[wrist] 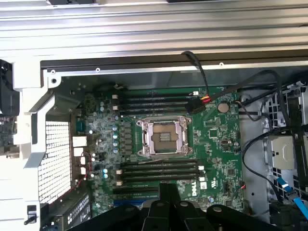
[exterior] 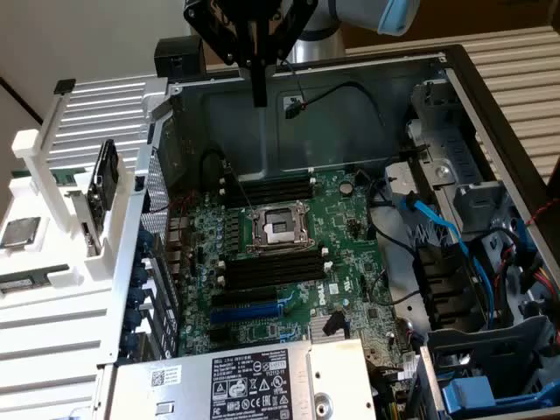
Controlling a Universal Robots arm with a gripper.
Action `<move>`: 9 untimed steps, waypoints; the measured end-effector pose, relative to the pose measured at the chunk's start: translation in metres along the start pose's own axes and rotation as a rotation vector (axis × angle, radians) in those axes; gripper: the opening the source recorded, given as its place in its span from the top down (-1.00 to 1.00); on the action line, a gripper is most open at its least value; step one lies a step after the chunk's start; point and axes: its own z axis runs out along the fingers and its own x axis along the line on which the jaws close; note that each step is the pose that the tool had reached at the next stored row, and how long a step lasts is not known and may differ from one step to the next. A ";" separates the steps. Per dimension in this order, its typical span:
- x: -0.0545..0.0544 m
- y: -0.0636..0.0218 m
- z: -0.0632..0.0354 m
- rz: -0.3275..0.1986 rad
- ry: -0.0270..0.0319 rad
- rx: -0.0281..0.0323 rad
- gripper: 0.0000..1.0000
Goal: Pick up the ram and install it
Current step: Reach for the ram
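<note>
A long thin green stick that looks like the ram [exterior: 33, 280] lies in a groove of the white rack [exterior: 52, 332] at the exterior view's left. My gripper [exterior: 259, 98] hangs high over the far wall of the open computer case, well away from the ram. Its dark fingers are pressed together, shut on nothing. In the wrist view the gripper [wrist: 167, 188] points down at the green motherboard [wrist: 216, 139]. Black memory slots [wrist: 159, 169] with white end clips lie on both sides of the CPU socket [wrist: 163, 137]; they look unfilled.
The white rack also holds a CPU chip [exterior: 22, 233] and an upright drive [exterior: 105, 179]. Black and blue cables [exterior: 437, 227] and drive bays crowd the case's right side. A power supply [exterior: 245, 385] sits in front. A black cable [wrist: 202, 82] crosses above the upper slots.
</note>
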 end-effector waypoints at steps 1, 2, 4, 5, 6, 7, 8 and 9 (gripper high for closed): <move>0.000 0.0000 0.0000 0.000 0.0000 0.0000 0.80; 0.000 0.0000 0.0000 0.000 0.0000 0.0000 0.80; 0.000 0.0000 0.0000 0.000 0.0000 0.0000 0.80; 0.000 0.0000 0.0000 0.000 0.0000 0.0000 0.80; 0.000 0.0000 0.0000 0.000 0.0000 0.0000 0.80; 0.000 0.0000 0.0000 0.000 0.0000 0.0000 0.80; 0.000 0.0000 0.0000 0.000 0.0000 0.0000 0.80; 0.000 0.0000 0.0000 0.000 0.0000 -0.0001 0.80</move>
